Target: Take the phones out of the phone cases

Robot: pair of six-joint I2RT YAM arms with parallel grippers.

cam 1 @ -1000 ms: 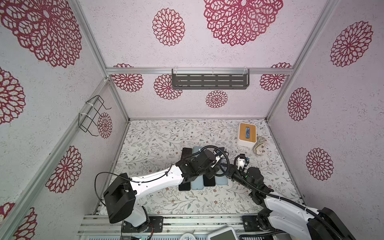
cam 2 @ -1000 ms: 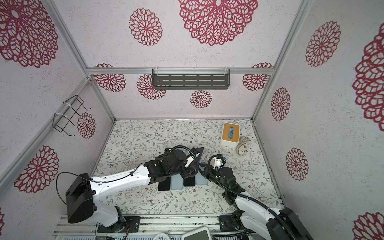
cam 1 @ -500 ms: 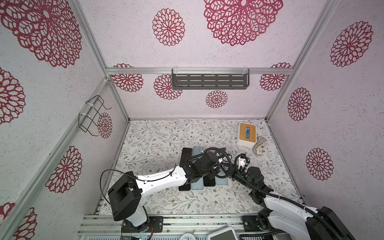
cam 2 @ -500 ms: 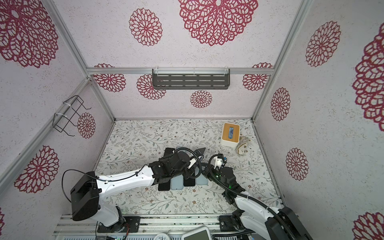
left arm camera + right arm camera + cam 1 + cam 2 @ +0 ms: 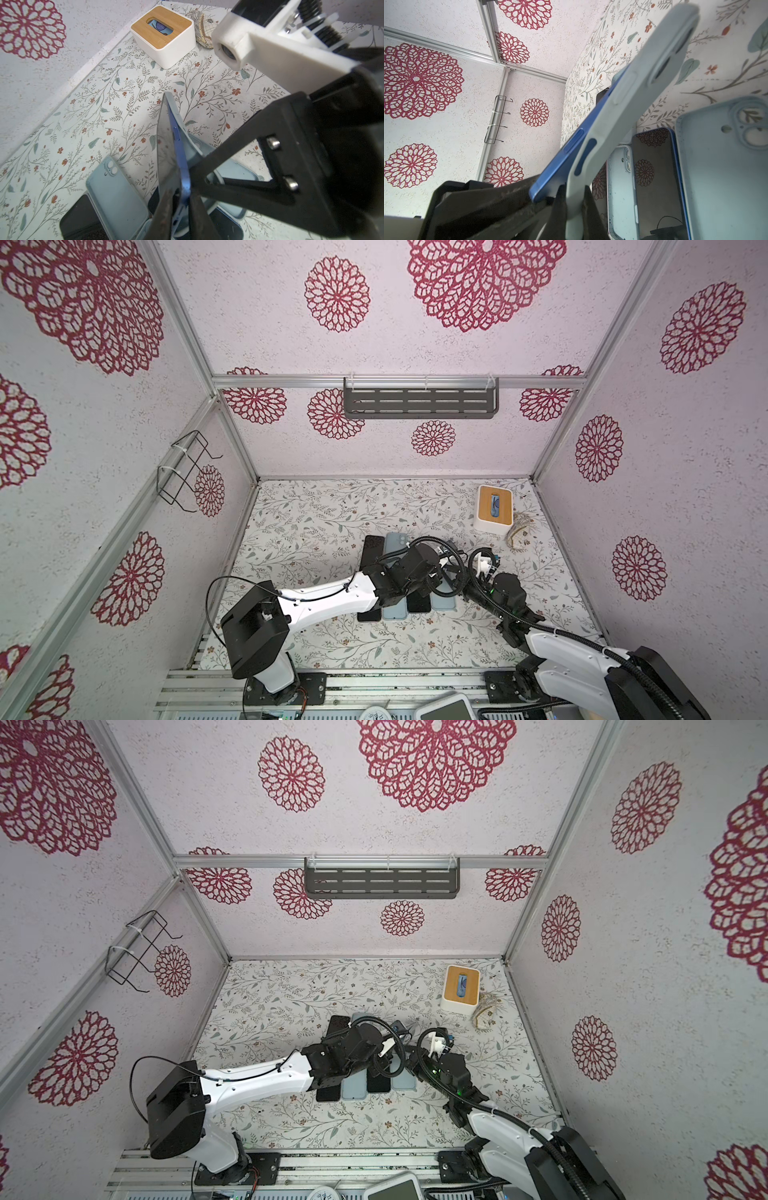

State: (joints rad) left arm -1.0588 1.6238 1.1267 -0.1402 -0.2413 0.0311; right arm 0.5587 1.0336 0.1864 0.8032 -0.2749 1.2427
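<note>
— Right, how are my arms sitting?
— Both reach low and meet mid-table. My left gripper [image 5: 180, 204] is clenched on the blue phone [image 5: 166, 145]; my right gripper [image 5: 572, 201] clamps the pale phone case [image 5: 623, 104]. The phone is partly peeled out and tilted up.
— Count?
— Two arms. Lying flat: three dark phones [image 5: 654, 176], three pale cases [image 5: 726, 166].
</note>
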